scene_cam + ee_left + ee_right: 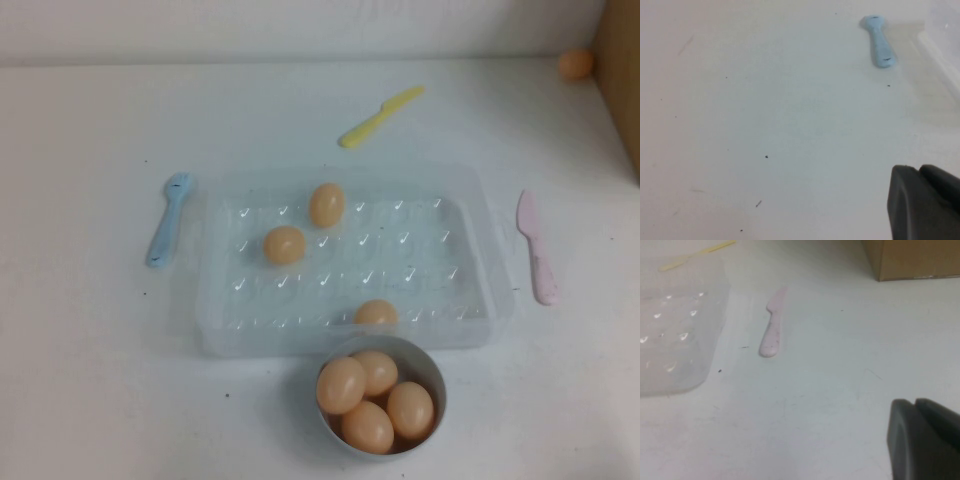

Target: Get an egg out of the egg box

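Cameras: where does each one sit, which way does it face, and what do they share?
High view: raised, angled down at egg box, bowl, eggs; no arm shows.
Left wrist view: low over table, left gripper at the corner, blue spoon ahead.
Right wrist view: low, right gripper at the corner, pink knife ahead.
Shared: egg box, spoon, knife appear in high view too.

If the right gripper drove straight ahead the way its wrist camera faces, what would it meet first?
Probably the pink knife lying beside the egg box; bare table comes before it. Depth is unclear. The right gripper shows only at the picture's corner; the left gripper is parked over bare table.
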Motion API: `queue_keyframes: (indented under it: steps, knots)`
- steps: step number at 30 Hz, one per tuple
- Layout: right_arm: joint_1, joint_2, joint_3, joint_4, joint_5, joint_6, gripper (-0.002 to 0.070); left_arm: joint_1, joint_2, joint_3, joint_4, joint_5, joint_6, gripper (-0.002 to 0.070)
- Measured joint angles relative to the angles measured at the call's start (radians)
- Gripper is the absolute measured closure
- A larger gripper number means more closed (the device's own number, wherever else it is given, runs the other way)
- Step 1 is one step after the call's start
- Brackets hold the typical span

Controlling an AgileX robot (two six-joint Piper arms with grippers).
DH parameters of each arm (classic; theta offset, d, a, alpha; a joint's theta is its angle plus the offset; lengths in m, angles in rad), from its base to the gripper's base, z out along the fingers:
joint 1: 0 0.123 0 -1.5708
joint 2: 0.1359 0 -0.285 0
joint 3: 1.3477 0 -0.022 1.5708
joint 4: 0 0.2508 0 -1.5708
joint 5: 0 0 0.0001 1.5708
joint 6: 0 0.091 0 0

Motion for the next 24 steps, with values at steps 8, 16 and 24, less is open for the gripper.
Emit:
queue_keyframes:
  steps: [8, 16, 24]
  knots:
    - [0.0, 0.0, 0.0, 0.06, 0.0, 0.0, 0.0694, 0.0, 0.0, 0.0, 0.0, 0.0, 0.0, 0.0678]
    - [0.0, 0.0, 0.0, 0.73, -0.009, 0.0, 0.0694, 0.0, 0.0, 0.0, 0.0, 0.0, 0.0, 0.0678]
    - [0.0, 0.0, 0.0, 1.026, -0.078, -0.166, 0.0694, 0.0, 0.0, 0.0, 0.0, 0.0, 0.0, 0.0678]
